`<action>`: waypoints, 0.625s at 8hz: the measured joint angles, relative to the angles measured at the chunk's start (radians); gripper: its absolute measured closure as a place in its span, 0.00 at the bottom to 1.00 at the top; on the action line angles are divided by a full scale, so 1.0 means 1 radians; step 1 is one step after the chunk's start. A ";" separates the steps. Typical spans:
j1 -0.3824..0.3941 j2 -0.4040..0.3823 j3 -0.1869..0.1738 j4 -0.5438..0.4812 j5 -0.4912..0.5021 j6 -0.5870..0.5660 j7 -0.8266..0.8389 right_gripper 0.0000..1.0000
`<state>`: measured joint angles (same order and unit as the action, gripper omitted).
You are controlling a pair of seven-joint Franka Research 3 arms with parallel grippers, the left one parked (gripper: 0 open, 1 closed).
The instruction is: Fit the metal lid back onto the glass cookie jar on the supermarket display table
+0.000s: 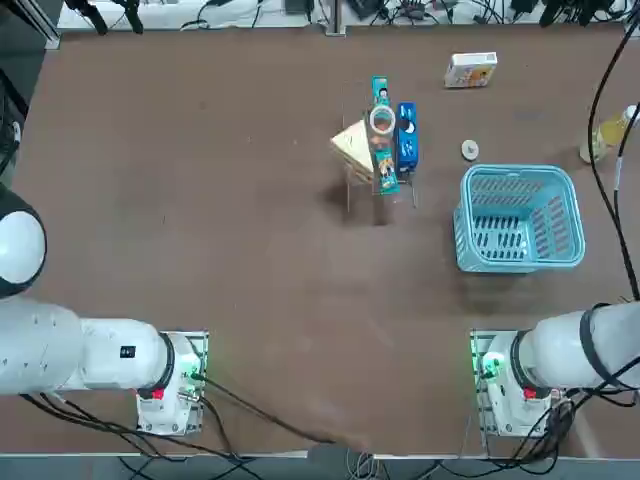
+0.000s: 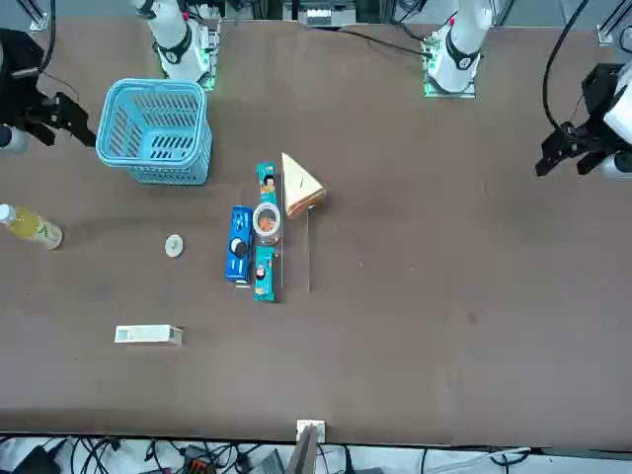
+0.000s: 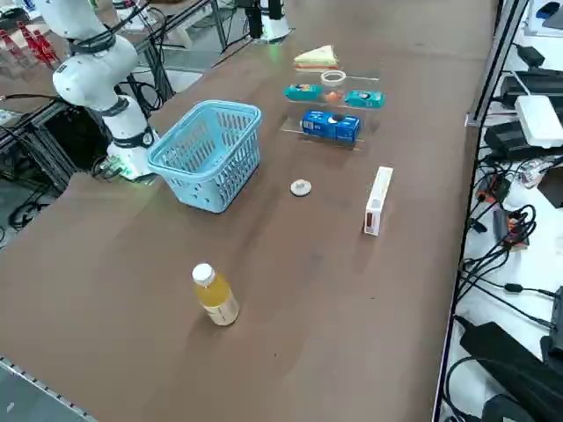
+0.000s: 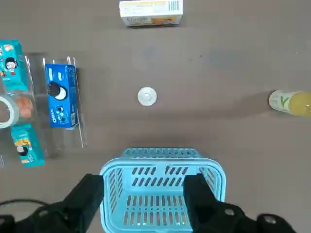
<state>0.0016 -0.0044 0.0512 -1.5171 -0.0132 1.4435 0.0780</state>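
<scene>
The metal lid (image 1: pixel 470 150) lies flat on the supermarket display table (image 1: pixel 200 200), a small silvery disc just beyond the blue basket, also seen as the lid (image 4: pixel 147 96). Left of it in the top view, the glass cookie jar (image 1: pixel 382 122) stands uncovered on a clear stand between teal snack boxes, orange-brown contents showing; the jar (image 4: pixel 7 109) is cut off in the wrist view. My right gripper (image 4: pixel 146 199) hangs high over the basket's near side, open, with nothing between its fingers, well short of the lid.
A blue plastic basket (image 1: pixel 575 215) stands between my right arm and the lid. A blue cookie box (image 1: pixel 406 138) and a wrapped sandwich wedge (image 1: pixel 353 148) flank the jar. A white box (image 1: pixel 470 70) lies farther back, a yellow drink bottle (image 1: pixel 610 132) at the right edge.
</scene>
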 joint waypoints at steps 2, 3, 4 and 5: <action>0.000 0.002 0.000 -0.004 -0.013 0.023 0.000 0.00; 0.000 0.010 0.001 -0.007 -0.019 0.029 0.001 0.00; 0.000 0.027 0.003 -0.013 -0.025 0.037 0.004 0.00; 0.000 0.054 0.003 -0.021 -0.026 0.059 0.007 0.00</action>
<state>0.0017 0.0501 0.0544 -1.5382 -0.0395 1.5022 0.0850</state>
